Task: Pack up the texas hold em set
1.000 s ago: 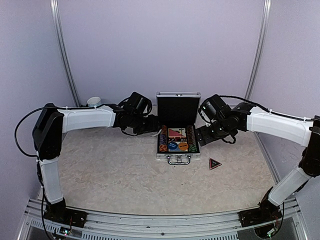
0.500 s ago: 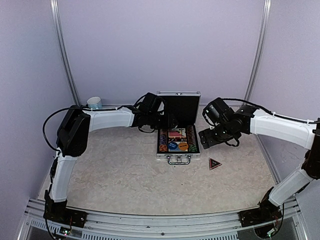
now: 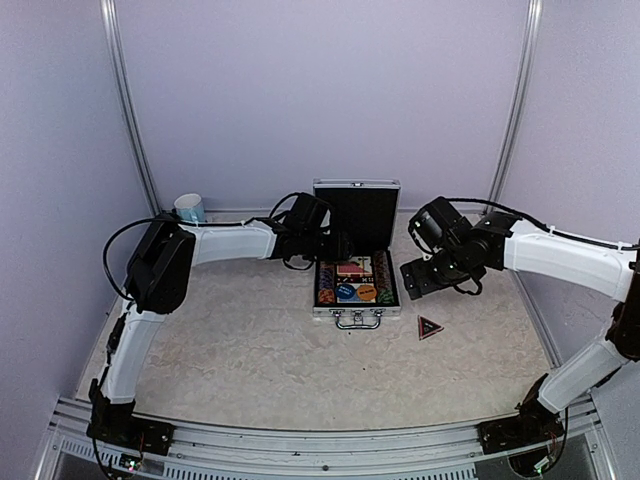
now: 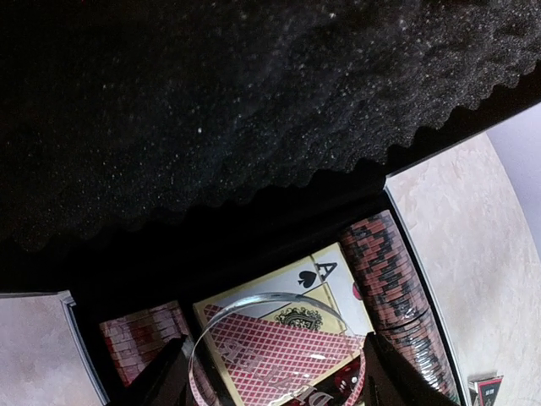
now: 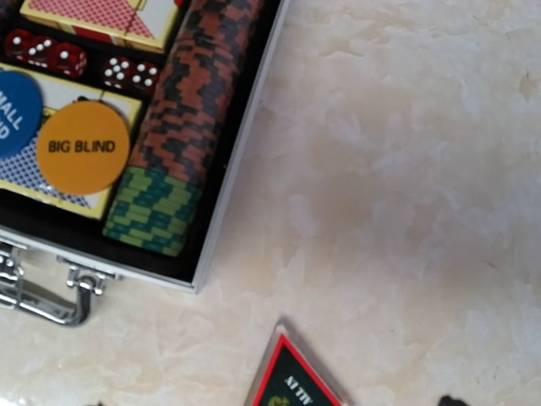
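The silver case [image 3: 323, 306] lies open mid-table, its black-lined lid [image 3: 356, 215] upright. It holds chip stacks [image 5: 190, 101], a red card deck [image 4: 279, 338], dice, a blue button [image 5: 10, 114] and an orange "BIG BLIND" button [image 5: 82, 147]. My left gripper [image 3: 335, 247] is over the case's back left corner, shut on a clear round dealer button [image 4: 279, 359] held above the deck. My right gripper [image 3: 415, 280] is open and empty beside the case's right wall. The dark triangular marker [image 3: 430, 327] lies on the table just below it, also in the right wrist view [image 5: 292, 385].
A light blue mug [image 3: 189, 208] stands at the back left near the wall. The case's metal handle [image 5: 42, 292] faces the near edge. Purple walls with metal poles close in the table on three sides.
My left arm has swung right and carried its gripper from the case's left side to its back left corner. My right gripper has drawn slightly right, away from the case.
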Controlling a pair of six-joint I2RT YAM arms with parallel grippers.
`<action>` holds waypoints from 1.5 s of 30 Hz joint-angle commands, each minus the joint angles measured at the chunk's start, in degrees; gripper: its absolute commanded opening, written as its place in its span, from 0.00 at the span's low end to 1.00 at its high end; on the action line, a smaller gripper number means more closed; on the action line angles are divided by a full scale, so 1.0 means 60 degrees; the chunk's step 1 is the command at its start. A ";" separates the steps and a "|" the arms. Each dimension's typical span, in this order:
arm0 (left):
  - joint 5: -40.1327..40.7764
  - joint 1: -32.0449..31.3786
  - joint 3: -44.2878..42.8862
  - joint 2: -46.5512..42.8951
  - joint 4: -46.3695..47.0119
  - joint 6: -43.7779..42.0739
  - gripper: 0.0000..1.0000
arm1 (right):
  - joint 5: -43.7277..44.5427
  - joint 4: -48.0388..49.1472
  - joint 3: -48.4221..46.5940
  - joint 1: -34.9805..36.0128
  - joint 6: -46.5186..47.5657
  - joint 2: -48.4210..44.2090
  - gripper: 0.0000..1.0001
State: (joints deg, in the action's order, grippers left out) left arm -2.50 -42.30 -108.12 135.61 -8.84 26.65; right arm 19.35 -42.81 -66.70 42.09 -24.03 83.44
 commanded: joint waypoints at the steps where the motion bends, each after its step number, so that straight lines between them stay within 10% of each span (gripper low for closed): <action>1: -0.0094 -0.0149 -0.0177 0.0246 0.0601 -0.0255 0.55 | 0.0073 -0.0034 0.0121 -0.0086 -0.0163 -0.0225 0.84; 17: 0.0216 -0.0186 -0.0072 0.0236 0.0740 -0.0053 0.85 | -0.0232 0.0144 0.0442 -0.0090 -0.0268 -0.0269 0.84; 45: 0.0391 -0.0868 0.1498 -0.1625 -0.0079 0.0249 0.95 | -0.1214 0.0145 0.1346 -0.0249 0.0015 0.1455 0.87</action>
State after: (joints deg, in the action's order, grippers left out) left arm -0.95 -46.92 -100.88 129.19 -8.67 29.32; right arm 14.28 -41.98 -60.20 41.71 -24.77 90.45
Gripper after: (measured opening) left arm 0.947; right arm 0.866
